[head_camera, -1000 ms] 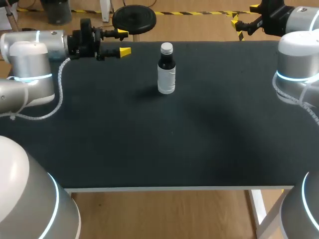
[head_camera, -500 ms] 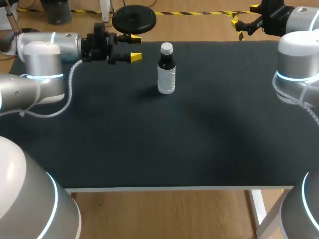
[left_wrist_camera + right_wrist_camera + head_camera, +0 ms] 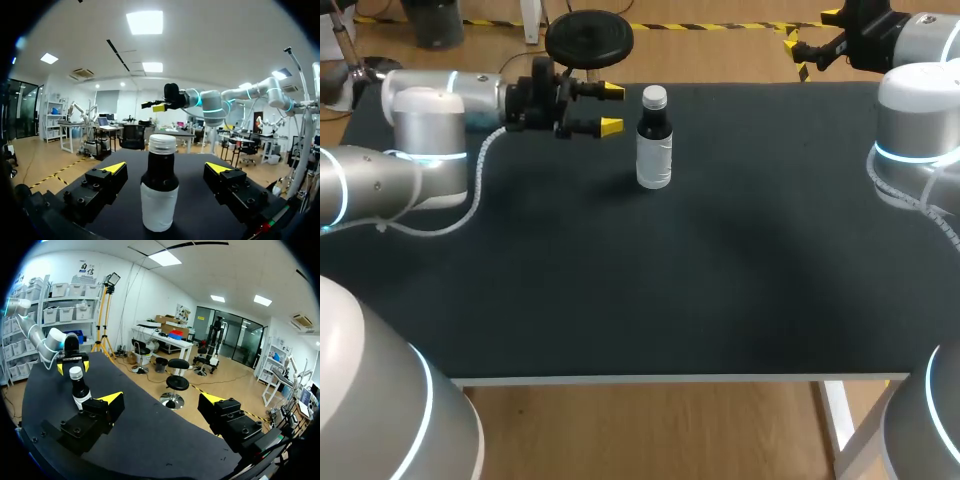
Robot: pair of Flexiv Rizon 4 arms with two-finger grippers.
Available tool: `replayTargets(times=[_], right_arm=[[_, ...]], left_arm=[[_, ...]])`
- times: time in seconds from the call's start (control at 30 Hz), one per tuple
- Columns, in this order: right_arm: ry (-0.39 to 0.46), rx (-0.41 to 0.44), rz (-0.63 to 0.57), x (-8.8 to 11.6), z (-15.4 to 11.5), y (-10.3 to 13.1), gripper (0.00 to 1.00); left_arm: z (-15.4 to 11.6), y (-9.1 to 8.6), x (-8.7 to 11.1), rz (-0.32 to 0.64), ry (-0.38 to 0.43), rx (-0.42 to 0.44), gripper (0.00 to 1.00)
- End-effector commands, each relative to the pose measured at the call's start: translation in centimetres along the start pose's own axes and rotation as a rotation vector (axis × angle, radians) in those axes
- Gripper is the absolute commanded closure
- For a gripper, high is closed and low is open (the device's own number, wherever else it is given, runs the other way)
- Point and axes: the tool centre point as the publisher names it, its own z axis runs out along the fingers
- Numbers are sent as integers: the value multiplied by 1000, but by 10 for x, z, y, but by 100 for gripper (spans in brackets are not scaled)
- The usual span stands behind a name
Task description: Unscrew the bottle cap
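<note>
The black worktop is under my two arms. My left pincer is spread wide and holds nothing. My right pincer is spread too, far off. The small dark bottle stands upright just ahead of my left pincer, untouched. Its white cap is on.

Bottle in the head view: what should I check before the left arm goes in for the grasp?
1. Bottle upright on the table: ok.
2. Cap seated on the bottle: ok.
3. Left end effector open wider than the bottle: ok.
4. Bottle centred ahead of its fingers, left wrist view: ok.
5. Fingers around the bottle: not ok, the tips are short of it.
6. Right end effector open, far from the bottle: ok.
</note>
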Motion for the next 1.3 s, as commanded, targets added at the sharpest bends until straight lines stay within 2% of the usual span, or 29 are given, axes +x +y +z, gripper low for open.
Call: replayTargets(times=[0.03,0.53,1.3], right_arm=[[0,-1,0,0,0,0,0],[0,-1,0,0,0,0,0],[0,-1,0,0,0,0,0]], left_arm=[[6,4,-9,-2,35,-11,0],[28,5,-9,23,89,-25,0],[57,9,-5,9,174,-7,0]])
